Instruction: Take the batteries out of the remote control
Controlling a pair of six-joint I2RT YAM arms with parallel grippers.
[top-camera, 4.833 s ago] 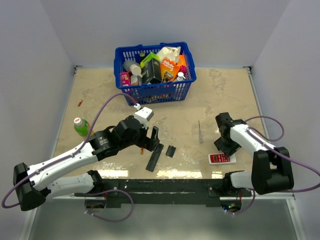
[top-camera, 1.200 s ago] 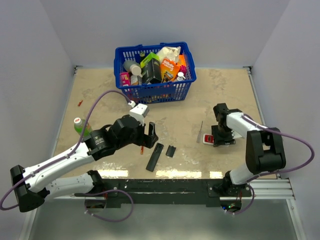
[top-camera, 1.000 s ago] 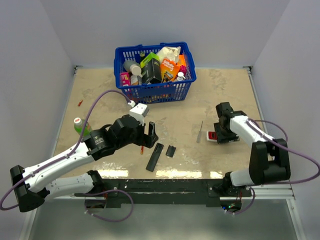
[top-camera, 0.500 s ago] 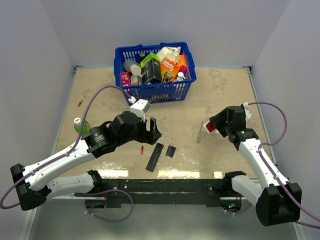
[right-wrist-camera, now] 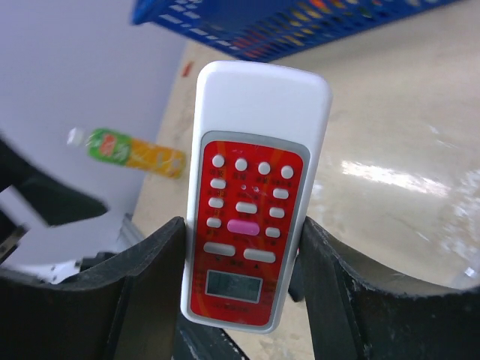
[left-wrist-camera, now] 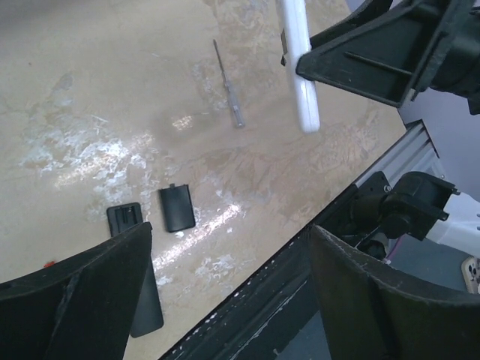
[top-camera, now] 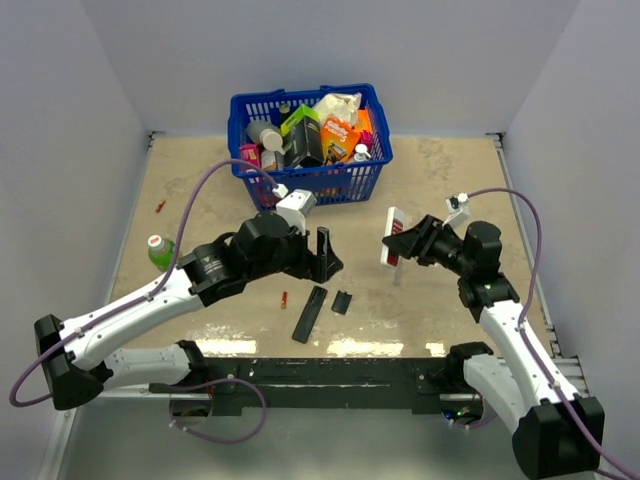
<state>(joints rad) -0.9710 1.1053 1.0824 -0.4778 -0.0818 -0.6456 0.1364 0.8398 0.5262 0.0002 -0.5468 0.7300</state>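
My right gripper (top-camera: 408,241) is shut on a white remote control (top-camera: 391,238) with a red face, holding it in the air over the table's middle right. The right wrist view shows its buttons and small screen (right-wrist-camera: 251,195), with the jaws pressed against both long sides (right-wrist-camera: 241,229). My left gripper (top-camera: 326,256) hangs open and empty just left of it (left-wrist-camera: 231,229). Below it lie a black remote (top-camera: 308,314) and a black cover plate (top-camera: 341,301). One tiny red battery (top-camera: 284,298) lies on the table beside them.
A blue basket (top-camera: 300,182) full of items stands at the back. A green bottle (top-camera: 157,250) lies at the left. A thin screwdriver (left-wrist-camera: 227,84) lies under the held remote. Another small red piece (top-camera: 160,207) sits near the left wall.
My right gripper has lifted the white remote off the table and swung it left toward the middle. The left gripper has moved right and up toward it.
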